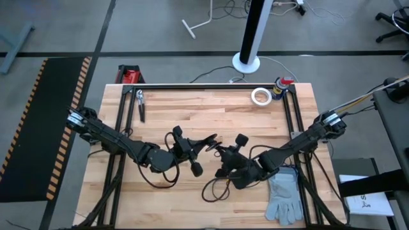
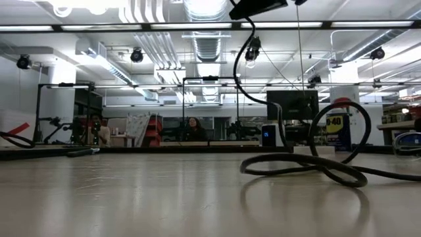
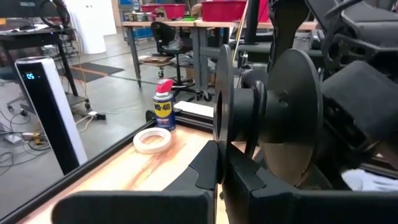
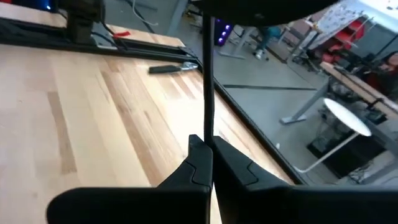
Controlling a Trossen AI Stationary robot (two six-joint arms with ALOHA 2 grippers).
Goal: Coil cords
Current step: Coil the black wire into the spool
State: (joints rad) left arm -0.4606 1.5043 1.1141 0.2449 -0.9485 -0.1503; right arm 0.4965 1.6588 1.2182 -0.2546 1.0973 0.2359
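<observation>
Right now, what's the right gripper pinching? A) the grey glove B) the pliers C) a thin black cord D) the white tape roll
C: in the right wrist view the right gripper has its fingers closed on the thin black cord, which runs straight up out of them. The white tape roll, grey glove and pliers all lie apart on the table.
</observation>
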